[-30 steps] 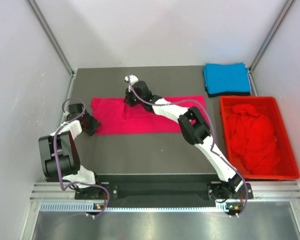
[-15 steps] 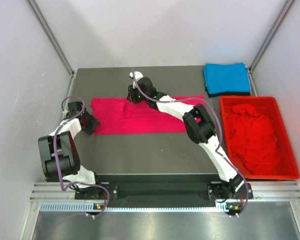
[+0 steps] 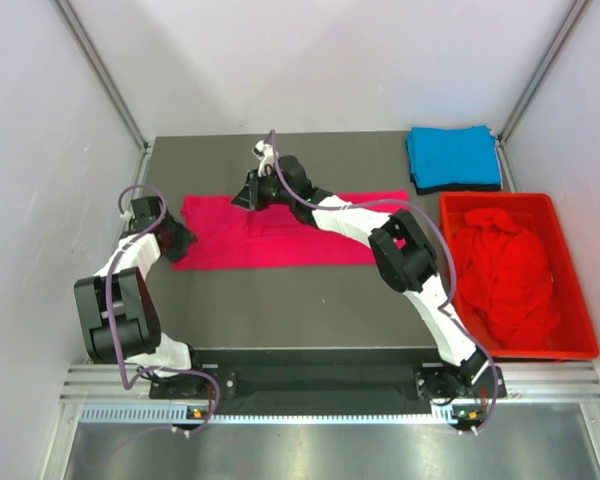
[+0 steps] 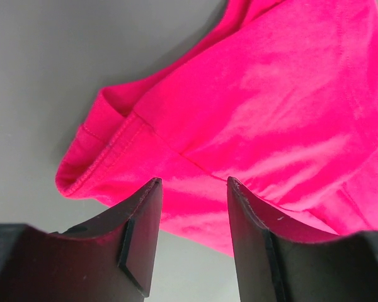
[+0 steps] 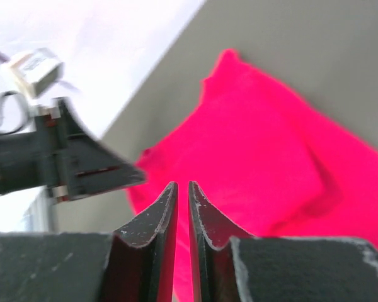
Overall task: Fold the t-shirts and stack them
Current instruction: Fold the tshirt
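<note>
Pink tee point(image 3: 280, 250): soft cotton, long flat rectangle, stitched hem.

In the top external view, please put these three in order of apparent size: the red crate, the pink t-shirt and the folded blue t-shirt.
1. red crate, largest
2. pink t-shirt, though the right arm hides part of it
3. folded blue t-shirt, smallest

Bare tabletop point(image 3: 280, 310) lies open at 6 o'clock of the pink t-shirt point(image 3: 280, 245); red crate point(image 3: 540, 352) blocks 3 o'clock; blue t-shirt stack point(image 3: 453, 155) occupies 2 o'clock; right arm point(image 3: 350, 215) overhangs the pink t-shirt.
</note>
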Tool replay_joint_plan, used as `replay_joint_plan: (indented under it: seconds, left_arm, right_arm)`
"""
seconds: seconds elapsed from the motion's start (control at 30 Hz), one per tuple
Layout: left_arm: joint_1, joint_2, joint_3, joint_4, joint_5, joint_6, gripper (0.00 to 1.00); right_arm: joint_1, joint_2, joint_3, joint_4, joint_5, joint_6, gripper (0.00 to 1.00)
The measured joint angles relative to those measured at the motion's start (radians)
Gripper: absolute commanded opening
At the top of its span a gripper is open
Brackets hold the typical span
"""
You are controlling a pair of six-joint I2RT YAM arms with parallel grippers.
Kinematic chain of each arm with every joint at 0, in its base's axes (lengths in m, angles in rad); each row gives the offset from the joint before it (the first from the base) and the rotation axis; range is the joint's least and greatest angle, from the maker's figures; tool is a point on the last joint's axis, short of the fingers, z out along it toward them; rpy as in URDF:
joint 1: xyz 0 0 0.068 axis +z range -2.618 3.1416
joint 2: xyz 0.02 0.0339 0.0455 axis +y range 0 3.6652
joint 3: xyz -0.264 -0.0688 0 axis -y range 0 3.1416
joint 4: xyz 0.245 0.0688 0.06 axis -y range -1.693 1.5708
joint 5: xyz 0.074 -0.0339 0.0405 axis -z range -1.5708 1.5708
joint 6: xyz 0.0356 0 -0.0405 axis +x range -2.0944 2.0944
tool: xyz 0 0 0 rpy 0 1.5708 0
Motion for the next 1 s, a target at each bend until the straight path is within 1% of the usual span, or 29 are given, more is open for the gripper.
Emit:
replay_joint_plan:
  seconds: [0.17,0.4,0.5,0.53,0.63,0.83,1.0]
  left_arm:
    - [0.002,0.048,0.0,-0.002,-0.024,0.011,0.51]
    - [0.009,0.085,-0.009,-0.008,-0.084,0.021,0.51]
    - [0.01,0.085,-0.009,-0.008,-0.099,0.021,0.51]
    - [0.011,0.085,-0.009,-0.008,-0.103,0.021,0.51]
    - [0.01,0.085,-0.008,-0.008,-0.113,0.023,0.51]
    - [0.011,0.084,0.01,-0.038,-0.121,0.04,0.52]
    - [0.012,0.054,0.043,-0.068,-0.117,0.075,0.52]
  right_arm:
    - [-0.003,0.085,0.01,0.078,-0.089,0.085,0.1]
    - [-0.054,0.218,0.008,0.082,-0.117,0.162,0.08]
    - [-0.082,0.216,0.008,0.08,-0.095,0.163,0.08]
    - [-0.09,0.216,0.008,0.08,-0.093,0.164,0.1]
    - [-0.098,0.204,0.008,0.065,-0.051,0.151,0.14]
    - [-0.101,0.185,0.008,0.021,-0.006,0.134,0.18]
    - [-0.099,0.135,-0.016,-0.023,0.027,0.123,0.18]
